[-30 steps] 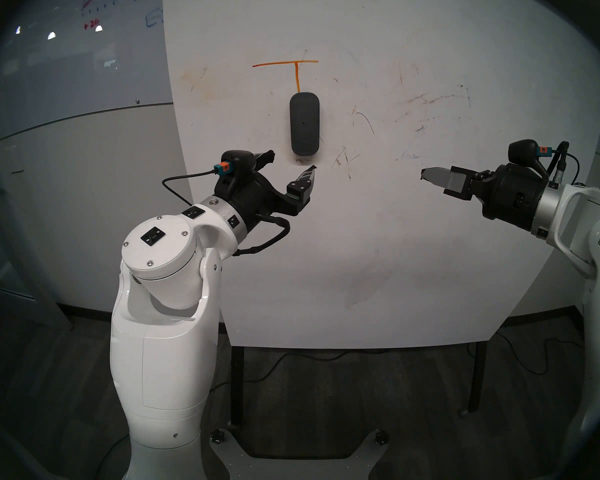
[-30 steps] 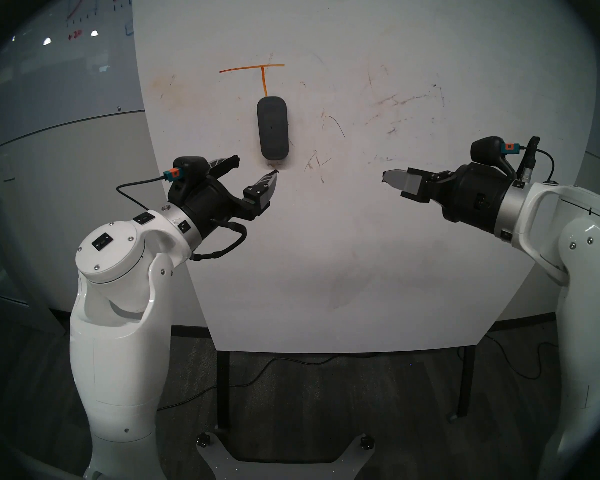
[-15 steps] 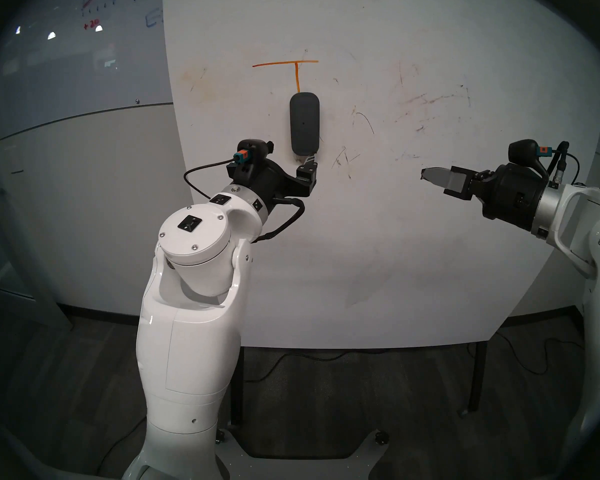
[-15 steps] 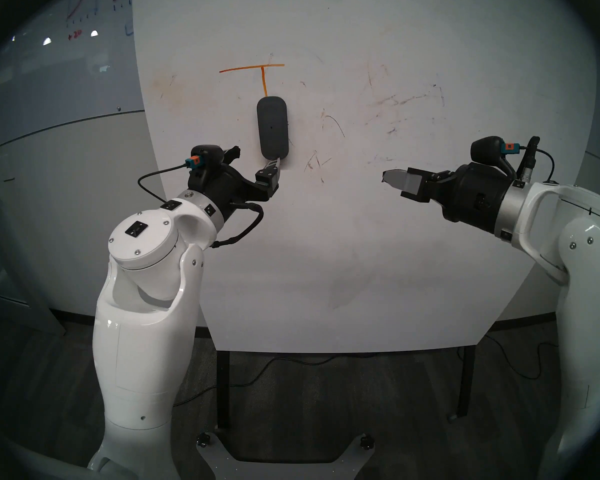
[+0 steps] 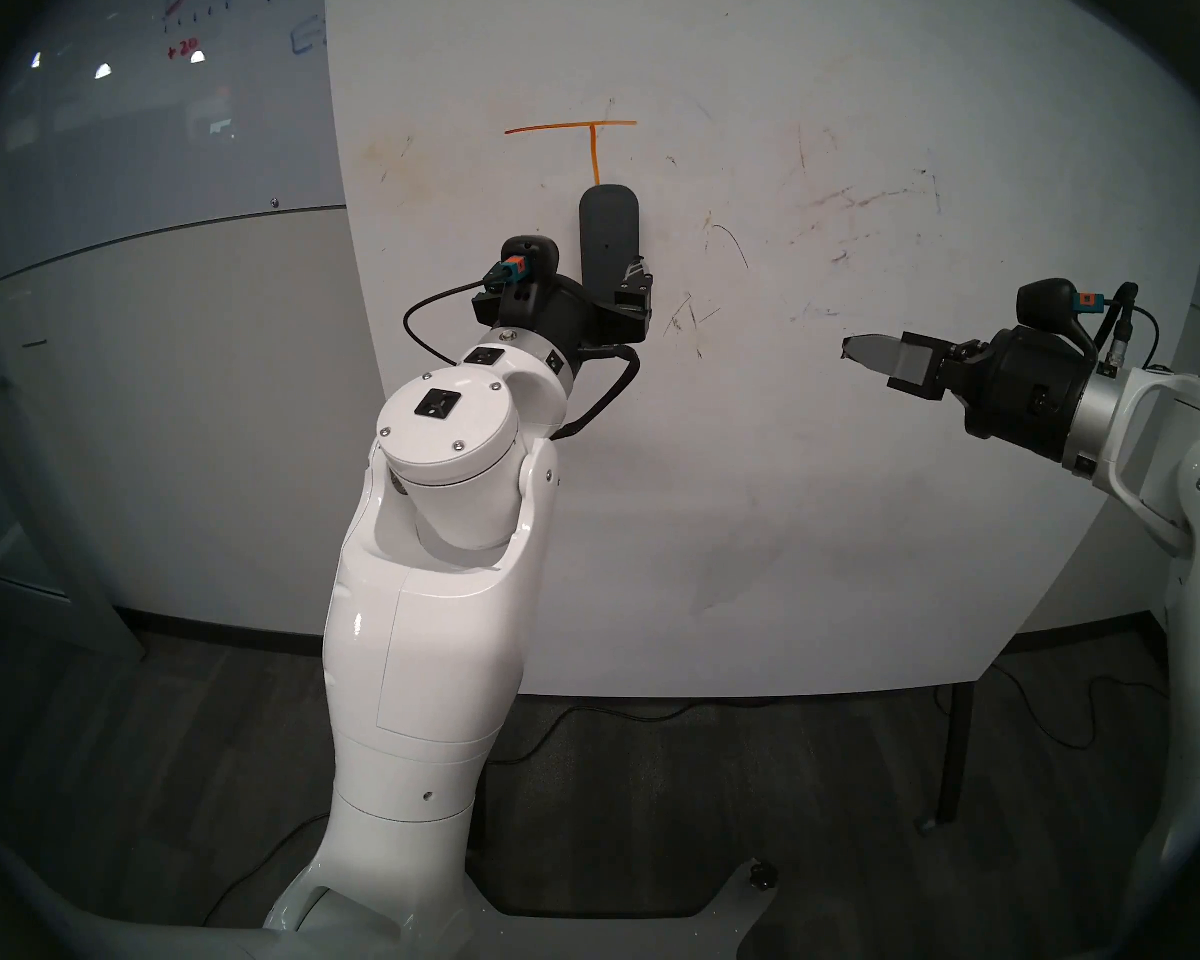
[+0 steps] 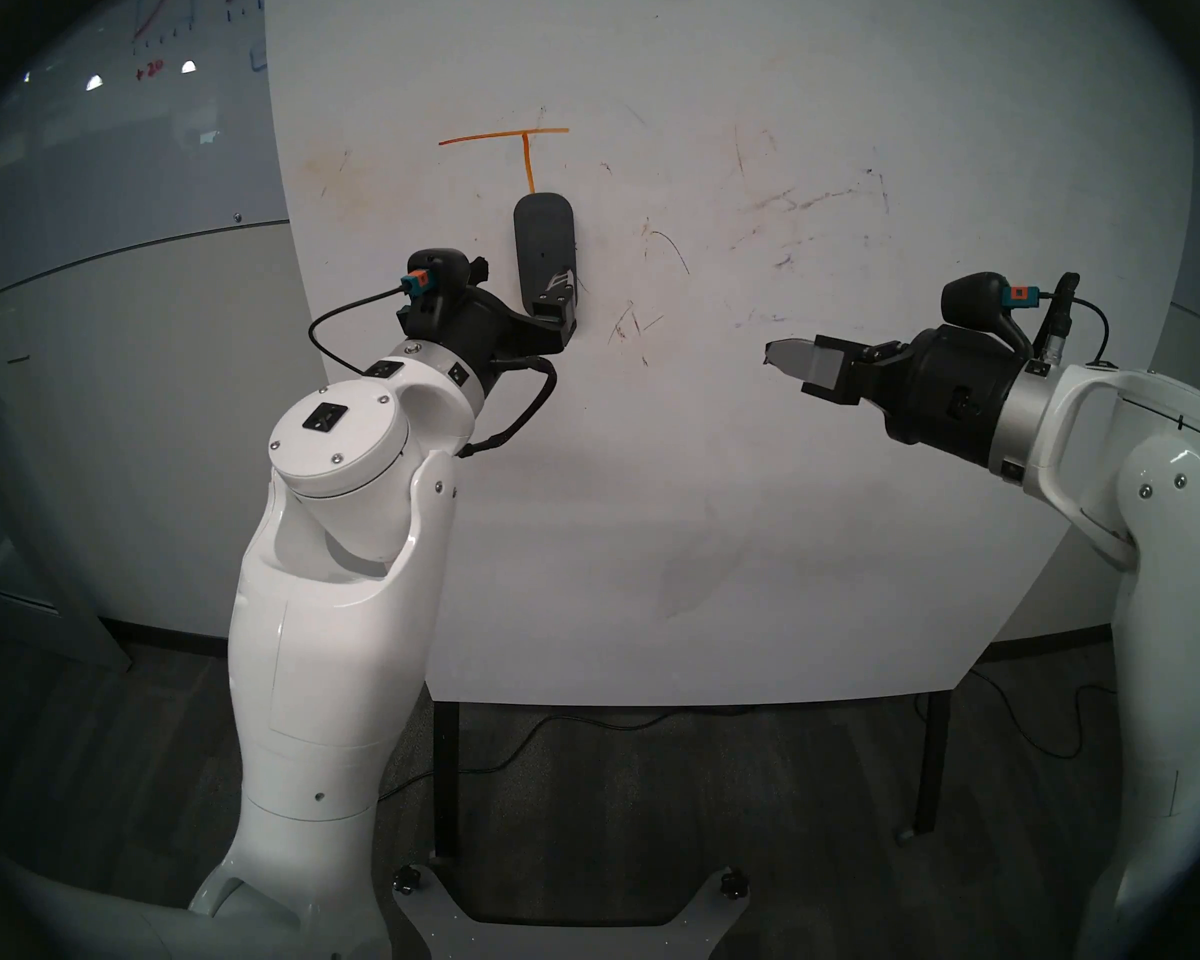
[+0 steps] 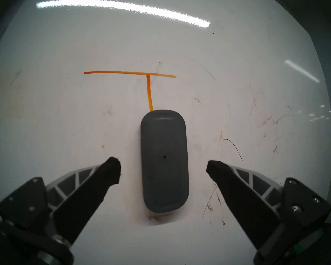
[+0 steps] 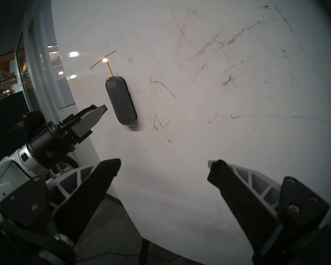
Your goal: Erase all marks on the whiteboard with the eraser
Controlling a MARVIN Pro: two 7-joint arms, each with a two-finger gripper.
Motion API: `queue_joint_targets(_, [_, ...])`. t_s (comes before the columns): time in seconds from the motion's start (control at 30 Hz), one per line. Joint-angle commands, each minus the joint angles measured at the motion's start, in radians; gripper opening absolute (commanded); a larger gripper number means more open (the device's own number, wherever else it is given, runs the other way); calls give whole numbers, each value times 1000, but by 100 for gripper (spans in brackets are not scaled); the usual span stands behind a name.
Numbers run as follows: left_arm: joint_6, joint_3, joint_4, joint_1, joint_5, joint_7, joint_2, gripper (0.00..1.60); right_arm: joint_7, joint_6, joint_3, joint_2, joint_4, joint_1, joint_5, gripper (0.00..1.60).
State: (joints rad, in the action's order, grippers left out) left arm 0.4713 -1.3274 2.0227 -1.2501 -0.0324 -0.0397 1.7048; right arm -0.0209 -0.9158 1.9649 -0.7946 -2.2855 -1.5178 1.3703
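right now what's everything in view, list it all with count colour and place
large flat white whiteboard: one, white, upright on dark metal legs, filling the middle of the head views
dark grey oblong eraser: one, dark grey, stuck upright on the whiteboard just under the orange mark
orange T-shaped marker stroke: one, orange, above the eraser's top end
faint dark scribbles and brownish smudges: several, right of the eraser
greyish glass board with red and blue graph drawings: one, behind, upper left
left gripper: black, open, fingers either side of the eraser, not touching
right gripper: black, open, empty, off to the right

left pincer risen, now straddling eraser
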Motion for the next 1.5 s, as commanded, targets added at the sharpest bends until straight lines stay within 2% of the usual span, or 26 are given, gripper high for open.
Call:
queue_joint_targets(0.0, [-6,6,-4,55,4,32,33,160,-3,2,7,3,-3,11,0,160])
queue_joint_targets(0.3, [91,1,-7,90,33,48,59,160,-3,2,6,3,-3,11,0,160])
queue_joint_targets(0.43, [171,4,5,104,41,67,71,160,-3,2,7,3,-3,11,0,160])
queue_joint_targets(0.7, [219,14,8,123,31,93,74,160,-3,2,6,3,-3,11,0,160])
queue_joint_targets(1.07, [260,9,-14,151,30,117,86,160,-3,2,6,3,-3,11,1,160])
queue_joint_targets(1.47, [255,-19,-41,163,49,97,70,160,-4,1,6,2,-3,11,1,160])
